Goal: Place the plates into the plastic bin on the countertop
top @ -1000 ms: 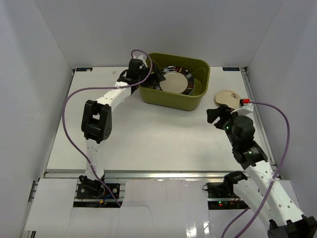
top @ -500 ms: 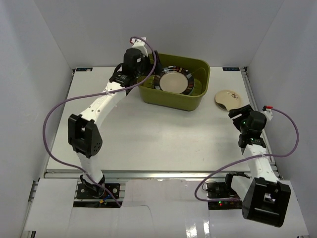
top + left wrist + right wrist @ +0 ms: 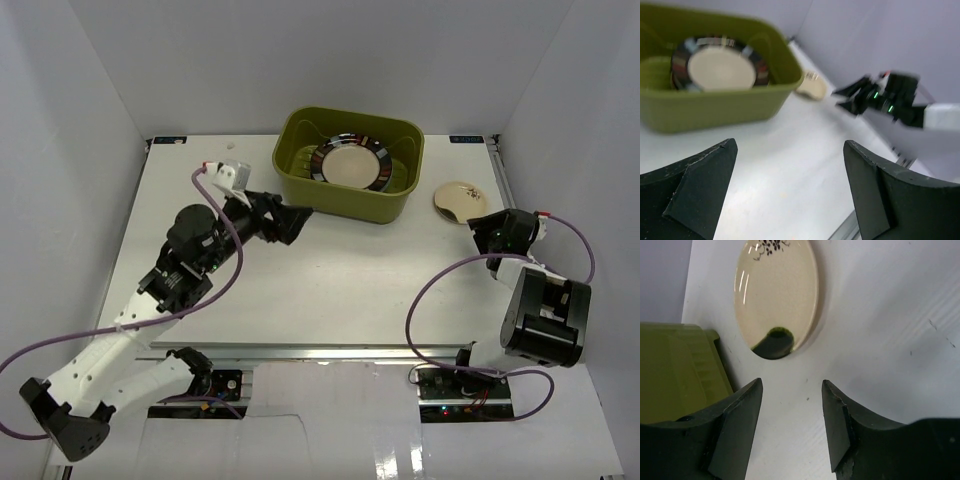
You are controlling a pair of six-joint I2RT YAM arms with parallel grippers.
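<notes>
The olive-green plastic bin [image 3: 400,205] stands at the back middle of the white countertop [image 3: 350,280]. A stack of plates lies in it, with a dark-rimmed beige plate [image 3: 350,166] on top. A small cream plate [image 3: 458,198] lies on the countertop right of the bin. My left gripper [image 3: 295,222] is open and empty, in front of the bin's near left corner. My right gripper [image 3: 480,228] is open and empty, just short of the cream plate [image 3: 777,295]. In the left wrist view the bin [image 3: 715,102] and its top plate [image 3: 715,67] lie ahead.
White walls close in the back and both sides. A metal rail [image 3: 320,352] runs along the front edge. The right arm's elbow [image 3: 545,320] is folded at the near right, with purple cables looping beside both arms.
My left gripper has pulled back from the bin's left rim to high above the table in front of it. My right arm has folded back, its gripper now low and pointing at the cream plate.
</notes>
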